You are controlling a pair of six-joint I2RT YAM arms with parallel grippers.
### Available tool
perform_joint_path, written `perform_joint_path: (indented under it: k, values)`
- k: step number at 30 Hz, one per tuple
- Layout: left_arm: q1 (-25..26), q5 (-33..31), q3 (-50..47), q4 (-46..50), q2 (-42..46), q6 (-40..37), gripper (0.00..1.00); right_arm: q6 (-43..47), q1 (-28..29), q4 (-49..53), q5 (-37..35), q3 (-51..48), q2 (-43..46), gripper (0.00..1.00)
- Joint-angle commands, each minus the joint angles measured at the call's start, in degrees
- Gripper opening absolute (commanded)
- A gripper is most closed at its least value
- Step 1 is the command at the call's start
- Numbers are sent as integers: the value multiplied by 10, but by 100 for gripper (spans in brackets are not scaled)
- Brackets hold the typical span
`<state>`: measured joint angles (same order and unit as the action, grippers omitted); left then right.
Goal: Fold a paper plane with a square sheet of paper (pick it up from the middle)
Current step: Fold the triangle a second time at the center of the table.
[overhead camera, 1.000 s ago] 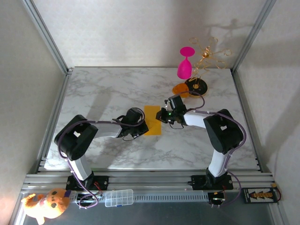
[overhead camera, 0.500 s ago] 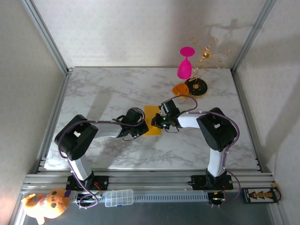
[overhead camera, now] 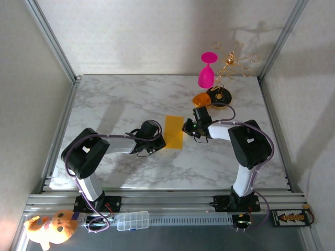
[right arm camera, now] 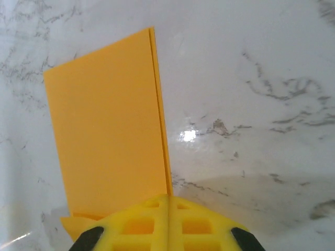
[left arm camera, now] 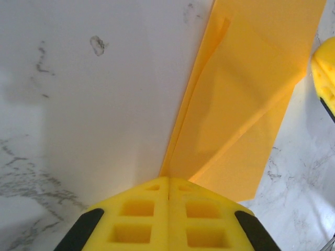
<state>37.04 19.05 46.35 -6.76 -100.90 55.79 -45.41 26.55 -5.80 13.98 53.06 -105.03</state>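
The square sheet of paper (overhead camera: pixel 174 132) is folded into a narrow yellow-orange strip at the table's middle, slanted in the top view. My left gripper (overhead camera: pixel 160 140) meets its near left end. In the left wrist view the yellow fingers (left arm camera: pixel 168 180) are shut, and the paper (left arm camera: pixel 246 89) runs out of their seam in creased layers. My right gripper (overhead camera: pixel 187 127) is at the strip's right edge. In the right wrist view its shut fingers (right arm camera: pixel 168 197) pinch the doubled edge of the paper (right arm camera: pixel 104 136). The right fingertip (left arm camera: pixel 324 78) shows beyond the paper.
At the back right stand a pink goblet (overhead camera: pixel 206 70), a gold wire stand (overhead camera: pixel 230 58), an orange-and-black disc (overhead camera: pixel 219 96) and a small orange dish (overhead camera: pixel 200 99). A plush toy (overhead camera: pixel 52 227) and a clear box (overhead camera: pixel 132 220) lie on the near rail.
The right gripper swung left over the paper, then came back right. The paper now lies slanted, its far end shifted right. The left arm has stayed put.
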Motion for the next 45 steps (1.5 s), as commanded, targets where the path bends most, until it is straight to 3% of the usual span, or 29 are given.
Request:
perform_joint_path:
  k: [1,12,24,31,45]
  values:
    - [-1,-7,0,58,-12,-4,0,9,23,-11,-22,-16,41,3]
    - [0,-5,4,68,-1,-9,0,11,45,-31,72,-12,-14,3]
    - [1,-14,-6,154,55,-58,0,32,54,34,58,-6,-45,3]
    - [1,-7,20,124,115,-51,0,34,70,27,72,-9,-41,3]
    - [7,29,71,73,-12,-58,1,38,80,27,80,-9,-47,3]
